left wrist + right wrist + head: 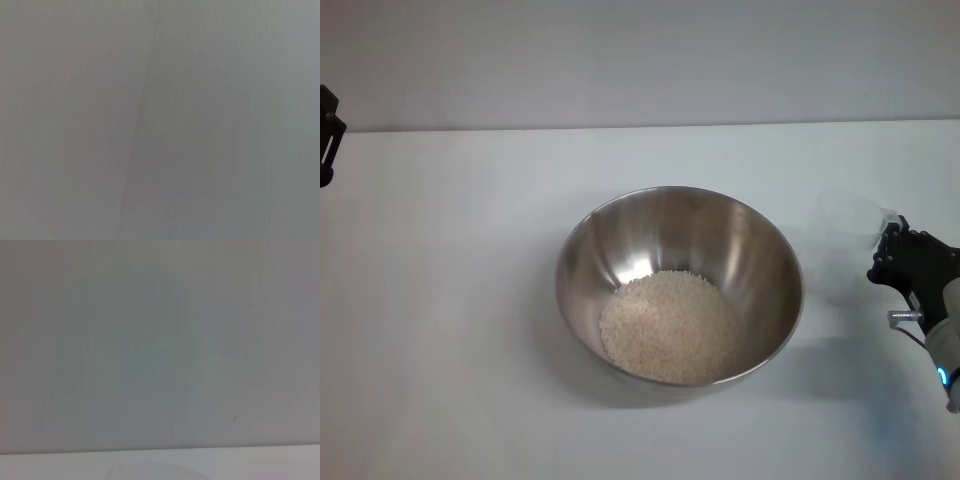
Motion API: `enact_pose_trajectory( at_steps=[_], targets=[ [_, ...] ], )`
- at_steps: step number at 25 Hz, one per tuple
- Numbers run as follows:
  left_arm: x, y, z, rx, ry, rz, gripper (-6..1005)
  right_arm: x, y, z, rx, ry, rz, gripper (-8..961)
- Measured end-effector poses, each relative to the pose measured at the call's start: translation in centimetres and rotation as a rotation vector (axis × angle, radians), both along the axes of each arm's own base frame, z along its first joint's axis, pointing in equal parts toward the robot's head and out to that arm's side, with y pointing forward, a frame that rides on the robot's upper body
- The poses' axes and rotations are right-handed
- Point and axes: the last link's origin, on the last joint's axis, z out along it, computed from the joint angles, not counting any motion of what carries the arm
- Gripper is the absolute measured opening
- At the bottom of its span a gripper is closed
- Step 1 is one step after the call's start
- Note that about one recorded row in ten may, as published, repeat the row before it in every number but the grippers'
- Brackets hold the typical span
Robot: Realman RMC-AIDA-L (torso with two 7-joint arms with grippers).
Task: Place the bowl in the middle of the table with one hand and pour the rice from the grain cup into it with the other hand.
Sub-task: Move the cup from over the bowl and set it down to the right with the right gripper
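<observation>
Bowl (680,285) sits about mid-table (450,330), upright, nothing touching it. Rice (668,326) lies heaped in the bottom of the bowl, banked toward the near side; no grains visible on the tabletop around it.

Grain cup (855,215) is to the right of the bowl and a little farther back, apart from the rim. It looks empty and clear, hard to read against the white surface. Whether it rests on the table or hangs just above it, cannot tell.

Right gripper (892,243) is right beside the cup, on the side away from the bowl, dark fingers at the cup's handle end. It appears to be holding the cup, but whether the jaws are clamped or slack cannot be told from here.

Left gripper (328,135) is far left of the bowl, at the table's back edge, only a sliver showing; jaw state cannot be told.

Judgement: bowl placed, pour done. What seems left is setting the cup down for good and pulling the right arm clear.
</observation>
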Motion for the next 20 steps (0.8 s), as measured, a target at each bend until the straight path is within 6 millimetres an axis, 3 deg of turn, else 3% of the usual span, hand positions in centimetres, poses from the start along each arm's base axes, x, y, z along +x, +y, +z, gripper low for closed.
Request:
enact_pose_trajectory(
  at_steps=[20],
  targets=[
    [0.09, 0.01, 0.10, 0.005, 0.001, -0.006, 844, 0.03, 0.83, 0.00, -0.026, -0.027, -0.002, 61]
  ],
)
